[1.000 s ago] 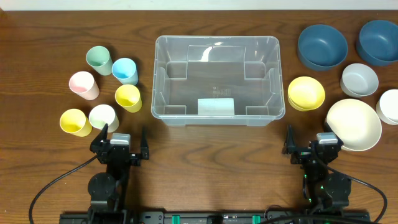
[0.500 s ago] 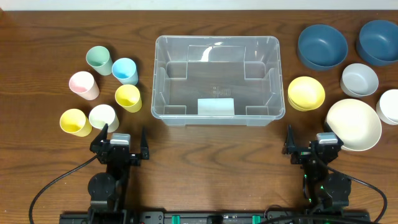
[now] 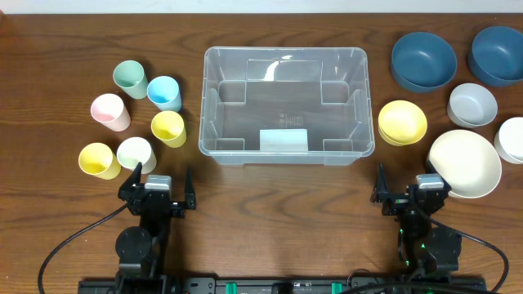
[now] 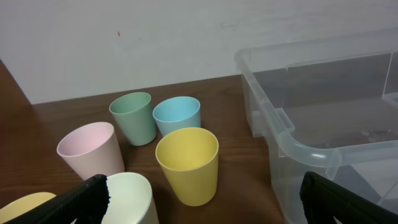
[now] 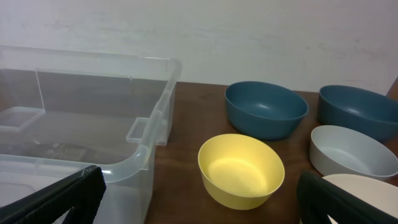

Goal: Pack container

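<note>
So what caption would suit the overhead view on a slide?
Empty clear container, six pastel cups on its left, bowls on its right, nothing packed yet.

Brown wooden table point(image 3: 270, 216). On my left, small plastic cups, all upright: mint green cup point(image 3: 129, 78), light blue cup point(image 3: 164, 92) just beside it, pink cup point(image 3: 109, 111), yellow cup point(image 3: 168, 127), second yellow cup point(image 3: 99, 160), pale white cup point(image 3: 135, 153). On my right, round bowls: dark blue bowl point(image 3: 423, 60), second dark blue bowl point(image 3: 497, 54), yellow bowl point(image 3: 402, 122), light grey bowl point(image 3: 472, 104), large cream bowl point(image 3: 464, 162), white bowl point(image 3: 512, 139) cut by the frame edge.
</note>
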Action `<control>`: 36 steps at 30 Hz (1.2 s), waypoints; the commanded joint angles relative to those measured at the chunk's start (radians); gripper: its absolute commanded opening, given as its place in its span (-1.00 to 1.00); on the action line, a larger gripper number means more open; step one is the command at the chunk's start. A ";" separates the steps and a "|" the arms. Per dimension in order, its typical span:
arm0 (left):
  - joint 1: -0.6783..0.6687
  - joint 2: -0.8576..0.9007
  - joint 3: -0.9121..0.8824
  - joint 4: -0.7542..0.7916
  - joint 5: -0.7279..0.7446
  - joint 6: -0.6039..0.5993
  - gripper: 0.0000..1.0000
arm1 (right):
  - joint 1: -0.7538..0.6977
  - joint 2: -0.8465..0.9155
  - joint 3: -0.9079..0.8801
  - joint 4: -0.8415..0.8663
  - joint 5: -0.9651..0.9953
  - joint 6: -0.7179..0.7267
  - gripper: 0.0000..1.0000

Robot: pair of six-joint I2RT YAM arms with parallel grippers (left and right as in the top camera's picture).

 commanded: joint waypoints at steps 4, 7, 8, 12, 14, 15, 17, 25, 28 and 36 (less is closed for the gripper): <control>0.004 -0.006 -0.021 -0.030 -0.013 -0.012 0.96 | -0.009 -0.007 -0.003 -0.003 -0.004 -0.012 0.98; 0.004 -0.006 -0.021 -0.031 -0.013 -0.012 0.96 | -0.009 -0.007 -0.003 -0.003 -0.003 -0.012 0.98; 0.004 -0.006 -0.021 -0.030 -0.013 -0.012 0.96 | -0.009 -0.007 -0.003 -0.003 -0.004 -0.012 0.99; 0.004 -0.006 -0.021 -0.030 -0.013 -0.012 0.96 | -0.009 -0.007 -0.003 -0.003 -0.003 -0.012 0.98; 0.004 -0.006 -0.021 -0.030 -0.013 -0.012 0.96 | -0.009 -0.007 -0.003 -0.003 -0.004 -0.012 0.99; 0.004 -0.006 -0.021 -0.030 -0.013 -0.012 0.96 | -0.010 -0.007 -0.003 0.002 0.003 -0.014 0.98; 0.004 -0.006 -0.021 -0.031 -0.013 -0.012 0.96 | -0.009 -0.007 -0.003 0.030 0.011 -0.012 0.99; 0.004 -0.006 -0.021 -0.031 -0.013 -0.012 0.96 | -0.009 -0.007 0.001 0.040 0.032 0.018 0.99; 0.004 -0.006 -0.021 -0.031 -0.013 -0.012 0.96 | -0.009 -0.007 0.021 0.079 -0.036 0.067 0.98; 0.004 -0.006 -0.021 -0.031 -0.013 -0.012 0.96 | -0.009 -0.006 0.247 -0.058 -0.094 0.123 0.99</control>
